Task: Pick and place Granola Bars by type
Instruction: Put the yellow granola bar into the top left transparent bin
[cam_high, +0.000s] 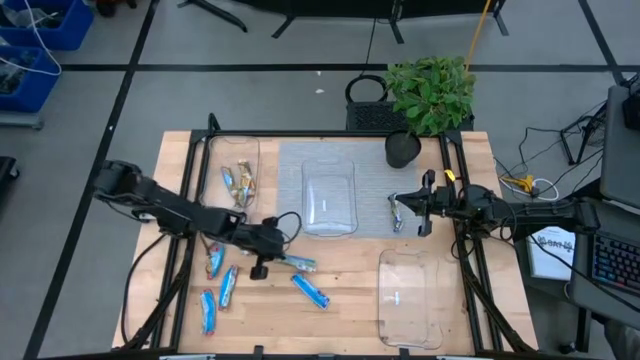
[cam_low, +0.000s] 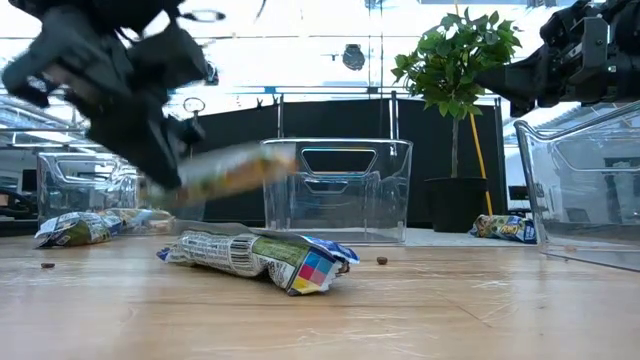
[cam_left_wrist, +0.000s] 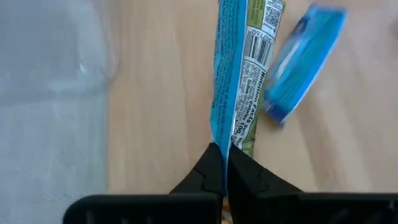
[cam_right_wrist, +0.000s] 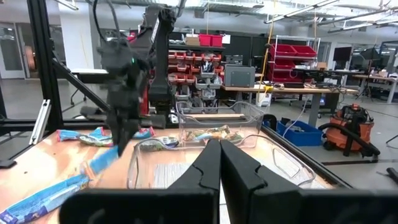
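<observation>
My left gripper is shut on a blue-wrapped granola bar over the middle of the table; the low view shows that bar up off the wood. Three more blue bars lie near the left front, and another lies just beyond the held one. Tan bars rest in the far-left clear tray. A silver-grey bar lies flat on the grey mat. My right gripper hovers shut and empty at the table's right side. My left gripper pinches the blue bar by one end of its wrapper between the two fingers. The fingers lie along the bar, which stretches straight out ahead of them. The bar is lifted clear of the table, roughly level.
A clear tray sits on the grey mat at centre, and another at the right front. A potted plant stands at the far edge. One wrapped bar lies closest to the low camera. Bare wood lies between the trays.
</observation>
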